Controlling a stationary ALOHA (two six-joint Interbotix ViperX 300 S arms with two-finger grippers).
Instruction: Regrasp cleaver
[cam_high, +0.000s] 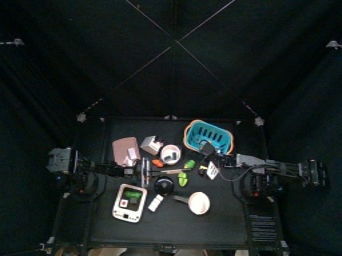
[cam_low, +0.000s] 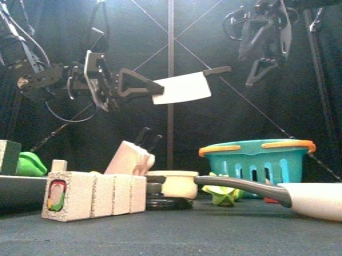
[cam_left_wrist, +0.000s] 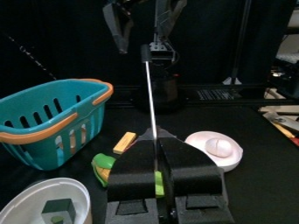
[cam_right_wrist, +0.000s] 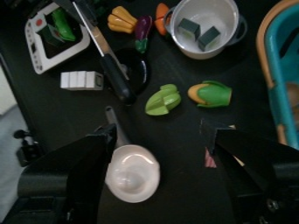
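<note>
The black surface (cam_low: 160, 232) is seen crowded with items beneath both arms. In the front view a teal basket (cam_low: 258, 160) with an orange rim stands at about four o'clock from the picture's middle, and a white pan (cam_low: 301, 198) lies at the lower right edge. A wooden knife block (cam_low: 131, 158) is set just left of centre, with a pale sliced toy sushi roll in front of it and green toy vegetables (cam_low: 221, 193) near the basket's foot.

The cleaver (cam_low: 182, 88) is held well above the surface, at about one o'clock from the knife block. Its white blade is clamped between the left fingers (cam_low: 123, 80), and its handle points toward the right side. In the left wrist view the blade (cam_left_wrist: 152, 105) is seen edge-on, rising as a thin line straight out from between those fingers.

The right fingers (cam_low: 261, 62) are spread wide apart and hold nothing. They hang high at about two o'clock from the cleaver, apart from its handle.
</note>
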